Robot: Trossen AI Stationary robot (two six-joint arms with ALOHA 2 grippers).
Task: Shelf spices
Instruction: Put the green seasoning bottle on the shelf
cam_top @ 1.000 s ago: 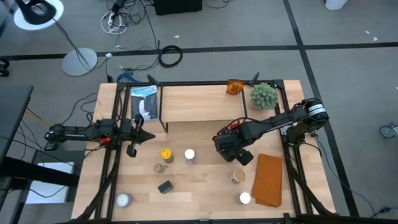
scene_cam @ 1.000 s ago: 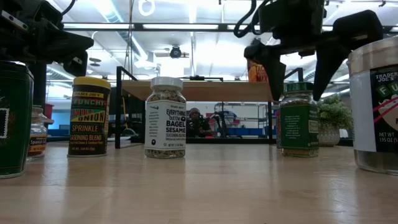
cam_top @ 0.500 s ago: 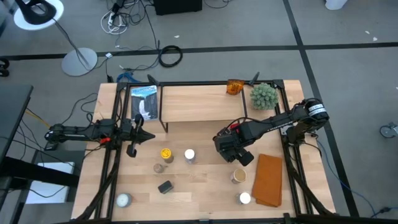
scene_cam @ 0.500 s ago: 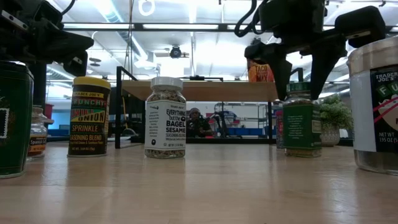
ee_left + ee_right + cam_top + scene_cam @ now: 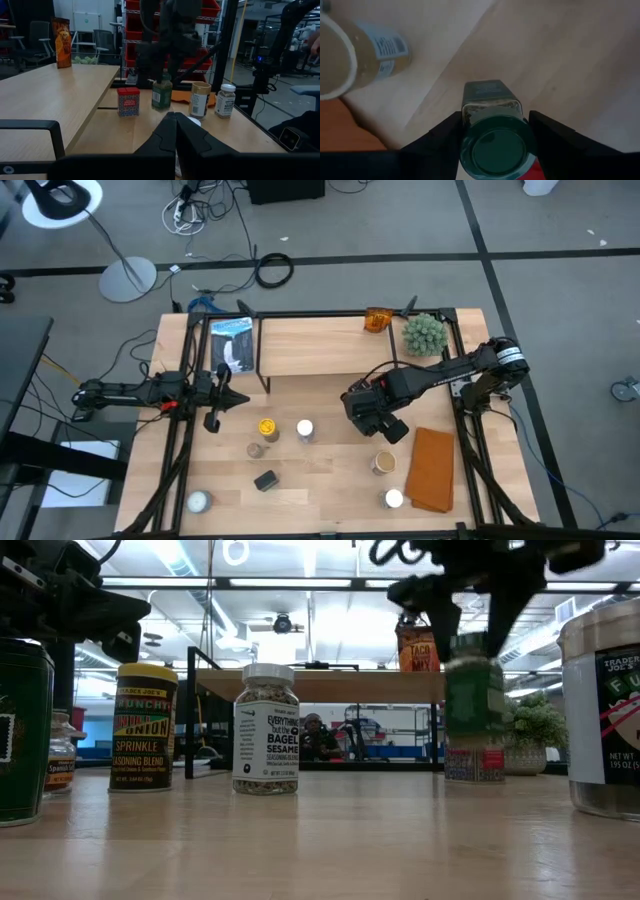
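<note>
My right gripper hangs over the table's middle right and is shut on a green-lidded, green-labelled spice jar. A red box stands on the table behind that jar. The light-wood shelf stands at the far side with an orange pouch on its far right corner. Yellow-lidded, white-lidded and brown-lidded jars and a dark tin stand mid-table. My left gripper waits shut at the left, touching nothing. My right gripper pinches the green jar at its top, one finger on each side of the green lid. The fingers come from above, pointing down. The jar hangs upright below them, lifted clear of the table.
An orange-brown folded cloth lies near right, with a jar beside it and a white-lidded one at its near end. A green spiky plant stands far right. A pale ball sits near left. A blue-white pack lies left of the shelf.
My right gripper's fingers stood wide on either side of the green jar, then shut on its top. It has since risen and lifted the jar off the table, still upright. The red box behind it now shows.
</note>
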